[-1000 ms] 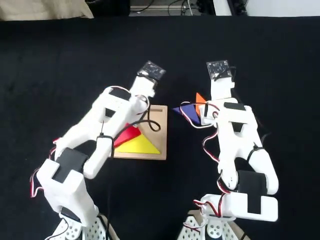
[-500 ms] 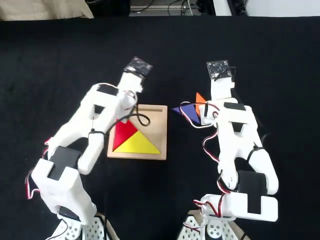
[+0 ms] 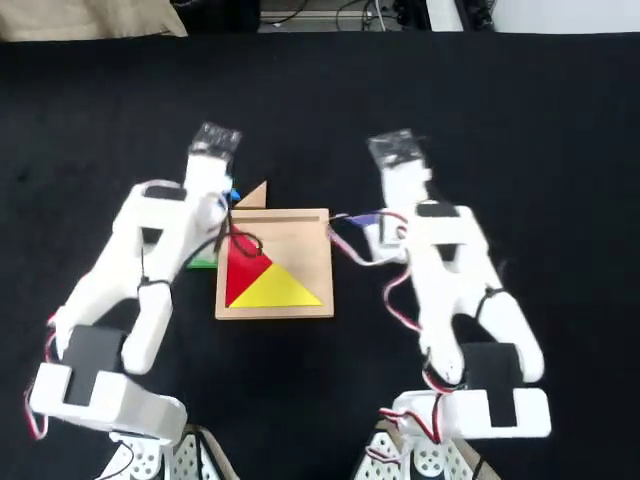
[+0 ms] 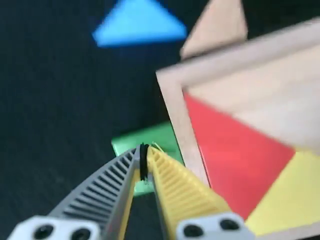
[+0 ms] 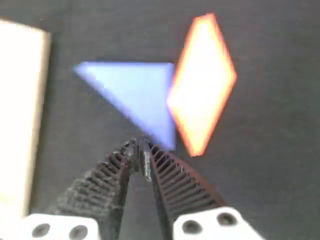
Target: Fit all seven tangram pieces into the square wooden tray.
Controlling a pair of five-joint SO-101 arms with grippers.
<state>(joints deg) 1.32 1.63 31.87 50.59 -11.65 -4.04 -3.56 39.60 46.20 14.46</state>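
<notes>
The square wooden tray [image 3: 312, 240] holds a red triangle [image 3: 243, 268] and a yellow triangle [image 3: 281, 291]. My left gripper [image 4: 143, 163] is shut with nothing in it, its tips just above a green piece [image 4: 150, 140] that lies outside the tray's rim [image 4: 174, 104]. Beyond it lie a light blue triangle [image 4: 138, 27] and a tan triangle [image 4: 218, 26]. My right gripper [image 5: 140, 151] is shut and empty, its tips at the corner of a dark blue triangle [image 5: 136, 90]. An orange parallelogram [image 5: 202, 83] touches that triangle.
Black cloth covers the table [image 3: 520, 120]. The tray's edge [image 5: 21, 100] lies close beside the dark blue triangle. The left arm [image 3: 140, 260] stretches along the tray's left side, and the right arm [image 3: 440, 260] along its right side.
The left arm has swung off the tray to its left side, uncovering the red triangle. The right arm has shifted left, toward the tray, and now covers the orange piece from above.
</notes>
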